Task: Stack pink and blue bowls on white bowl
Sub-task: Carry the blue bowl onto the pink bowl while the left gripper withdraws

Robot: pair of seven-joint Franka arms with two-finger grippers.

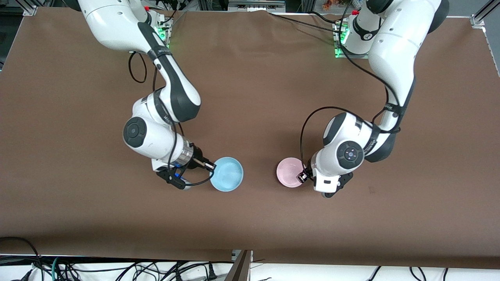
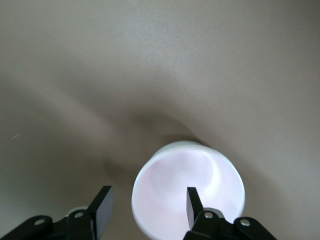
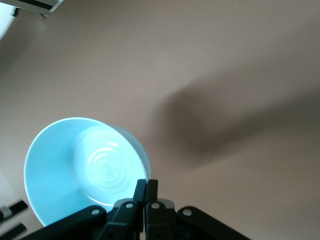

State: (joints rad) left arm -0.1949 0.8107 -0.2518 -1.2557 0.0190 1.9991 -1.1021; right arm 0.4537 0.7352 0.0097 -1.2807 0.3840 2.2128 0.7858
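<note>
Above the brown table [image 1: 250,78], the blue bowl [image 1: 227,174] is held up at the right arm's end; the pink bowl [image 1: 290,172] sits on the table toward the left arm's. The right gripper [image 1: 211,167] pinches the blue rim. The left gripper [image 1: 303,176], jaws spread, straddles the pink rim.

Both arms reach over the table, wrists bent down. Left gripper [image 1: 302,176] [image 2: 147,207]: fingers spread apart, one either side of a rim. Right gripper [image 1: 211,166] [image 3: 145,192]: fingers pinched together on a rim.
</note>
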